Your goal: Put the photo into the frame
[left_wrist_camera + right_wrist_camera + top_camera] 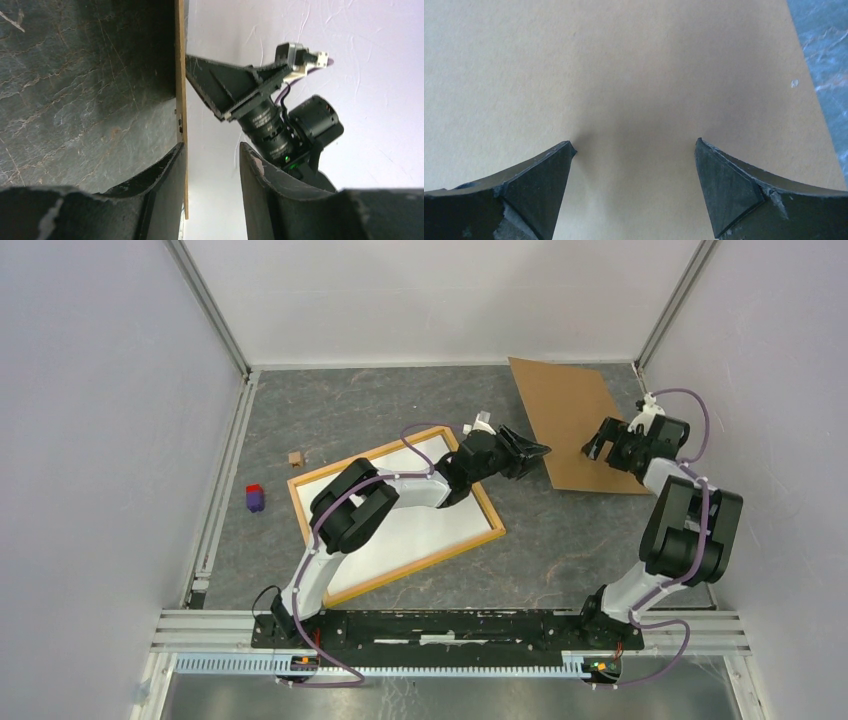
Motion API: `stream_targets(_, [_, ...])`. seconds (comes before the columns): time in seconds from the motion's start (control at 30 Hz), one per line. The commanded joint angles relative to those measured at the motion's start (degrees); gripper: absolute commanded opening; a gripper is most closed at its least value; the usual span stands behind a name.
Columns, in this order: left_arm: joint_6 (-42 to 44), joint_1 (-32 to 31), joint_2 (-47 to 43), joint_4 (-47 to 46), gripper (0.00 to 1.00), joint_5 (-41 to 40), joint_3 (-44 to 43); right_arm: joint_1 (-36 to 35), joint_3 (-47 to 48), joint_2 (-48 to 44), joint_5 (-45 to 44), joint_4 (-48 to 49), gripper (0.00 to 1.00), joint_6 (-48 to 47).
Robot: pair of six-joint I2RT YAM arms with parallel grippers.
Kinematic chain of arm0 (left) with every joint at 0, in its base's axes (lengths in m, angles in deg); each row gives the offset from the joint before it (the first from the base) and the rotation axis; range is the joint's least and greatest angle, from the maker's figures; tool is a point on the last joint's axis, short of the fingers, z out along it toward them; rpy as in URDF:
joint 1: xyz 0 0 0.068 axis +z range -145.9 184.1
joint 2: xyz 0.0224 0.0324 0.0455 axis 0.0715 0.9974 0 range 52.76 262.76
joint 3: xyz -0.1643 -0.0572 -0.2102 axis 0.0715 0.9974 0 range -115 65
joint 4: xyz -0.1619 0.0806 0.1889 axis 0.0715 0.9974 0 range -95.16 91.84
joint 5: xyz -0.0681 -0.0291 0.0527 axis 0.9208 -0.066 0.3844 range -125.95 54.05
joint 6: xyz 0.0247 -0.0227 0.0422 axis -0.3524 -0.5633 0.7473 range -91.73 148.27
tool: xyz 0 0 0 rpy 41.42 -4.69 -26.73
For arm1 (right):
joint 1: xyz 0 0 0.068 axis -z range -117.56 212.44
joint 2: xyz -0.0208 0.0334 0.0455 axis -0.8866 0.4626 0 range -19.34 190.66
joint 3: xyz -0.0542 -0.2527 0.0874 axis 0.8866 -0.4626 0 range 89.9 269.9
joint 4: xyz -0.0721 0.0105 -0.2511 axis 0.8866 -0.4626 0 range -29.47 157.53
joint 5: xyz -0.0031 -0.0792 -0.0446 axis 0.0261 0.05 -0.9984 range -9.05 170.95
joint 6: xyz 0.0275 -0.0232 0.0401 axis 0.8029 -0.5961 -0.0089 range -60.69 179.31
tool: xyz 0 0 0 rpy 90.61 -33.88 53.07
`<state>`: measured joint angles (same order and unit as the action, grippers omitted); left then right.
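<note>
We judge the tilted-up backing board (pixel 570 420) is being let go, to lie flat on the table.
Left gripper (pixel 212 150) fingers straddle its edge, apart; right gripper (pixel 634 145) fingers gape above it. The frame (pixel 430 562) lies centre-left, holding a white sheet (pixel 420 530); whether that is the photo we cannot tell.

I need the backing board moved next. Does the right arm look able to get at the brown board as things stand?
Probably yes: the right gripper hangs over the brown board, jaws wide, nothing between. Being a thin sheet, it likely needs an edge to pinch.
</note>
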<state>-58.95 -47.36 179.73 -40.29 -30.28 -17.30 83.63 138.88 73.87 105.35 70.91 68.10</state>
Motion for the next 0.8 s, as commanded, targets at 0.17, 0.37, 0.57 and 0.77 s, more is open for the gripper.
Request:
stream_targets(0.17, [-4.63, -0.22, -2.36, -10.53, 0.49, 2.27, -2.52, 0.29, 21.26, 17.06, -8.59, -12.81, 0.98, -1.28])
stream_targets(0.37, [-3.73, 0.48, -2.02, -9.18, 0.55, 3.33, -3.35, 1.58, 30.55, 27.28, -8.26, -18.27, 0.98, -0.66])
stream_targets(0.57, [14.55, 2.07, -4.9, 14.05, 0.81, 2.51, -5.96, 1.57, 23.75, 20.42, -8.75, -14.65, 0.98, -2.16])
stream_targets(0.77, [22.35, 2.01, -2.42, 25.45, 0.91, -1.11, -9.63, 1.57, 33.82, 24.0, -17.25, -19.81, 0.98, -4.88])
